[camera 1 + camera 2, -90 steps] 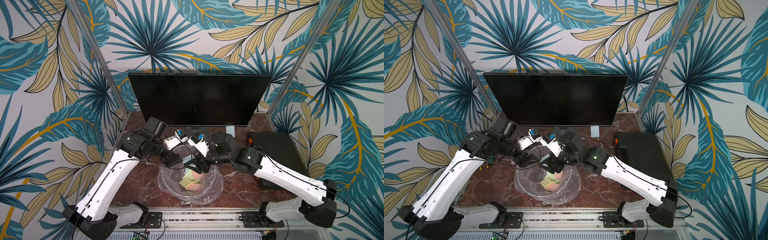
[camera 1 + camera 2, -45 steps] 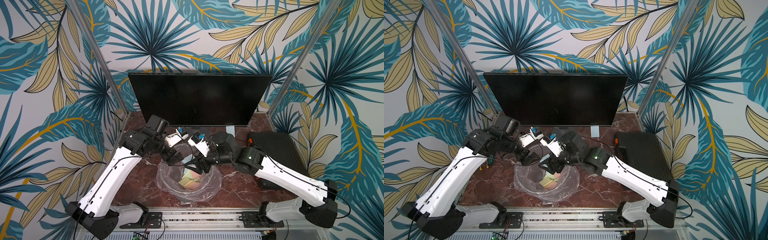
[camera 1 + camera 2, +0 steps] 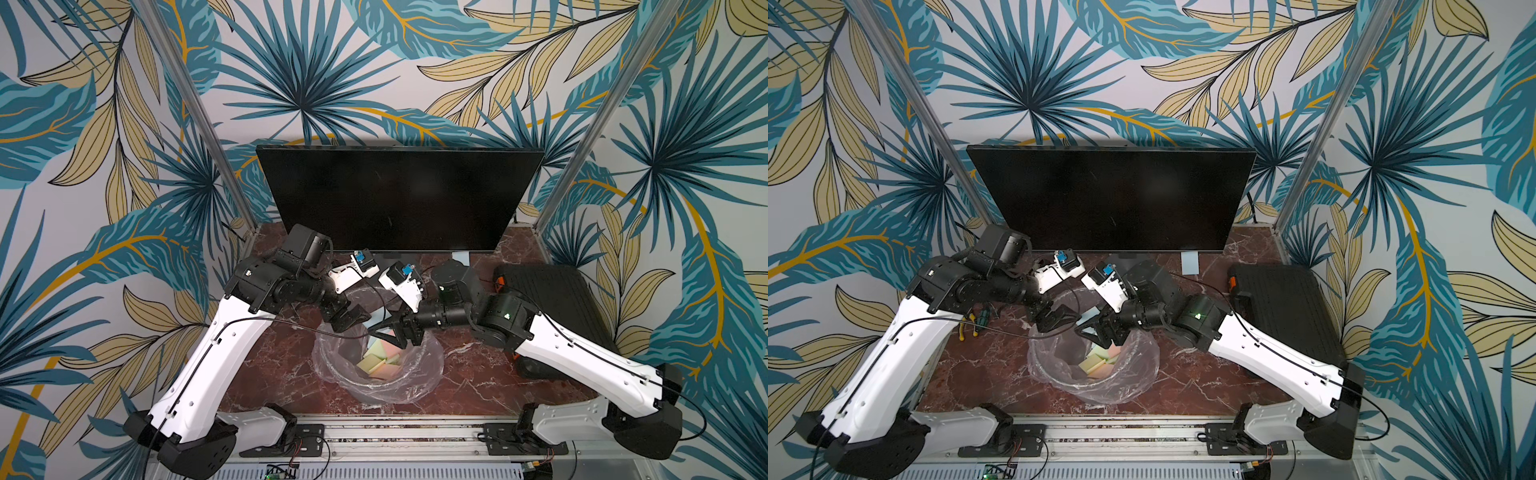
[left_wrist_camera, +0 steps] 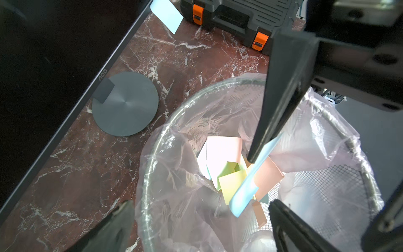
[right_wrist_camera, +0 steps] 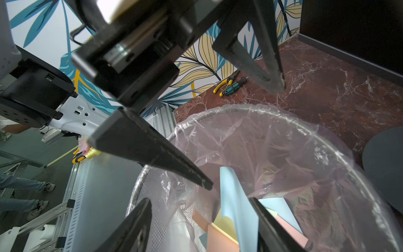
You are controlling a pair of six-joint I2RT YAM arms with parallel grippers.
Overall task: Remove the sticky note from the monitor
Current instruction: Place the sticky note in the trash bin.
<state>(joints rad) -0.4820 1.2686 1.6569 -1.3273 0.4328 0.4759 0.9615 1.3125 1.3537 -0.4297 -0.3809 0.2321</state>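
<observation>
The monitor (image 3: 395, 199) stands dark at the back, and no note shows on its screen. Over the lined bin (image 4: 152, 163), a light blue sticky note (image 4: 250, 181) clings to one finger of my right gripper (image 5: 200, 229) and hangs down into the bin. That gripper's jaws stand apart. My left gripper (image 4: 202, 227) faces it just above the bin's rim, wide open and empty. In both top views the two grippers (image 3: 353, 318) (image 3: 390, 332) meet over the bin's far edge. Several pastel notes (image 4: 226, 165) lie inside the bin.
Another light blue note (image 4: 166, 14) sticks out over the marble table from the monitor's lower edge. The round grey base (image 4: 125, 107) sits beside the bin. A black ribbed case (image 3: 548, 291) is on the right, and pliers with a screwdriver (image 5: 229, 85) lie on the left.
My left gripper has opened fully and drawn back a little from the blue note. The right gripper's jaws have widened slightly, with the note still on one finger.
</observation>
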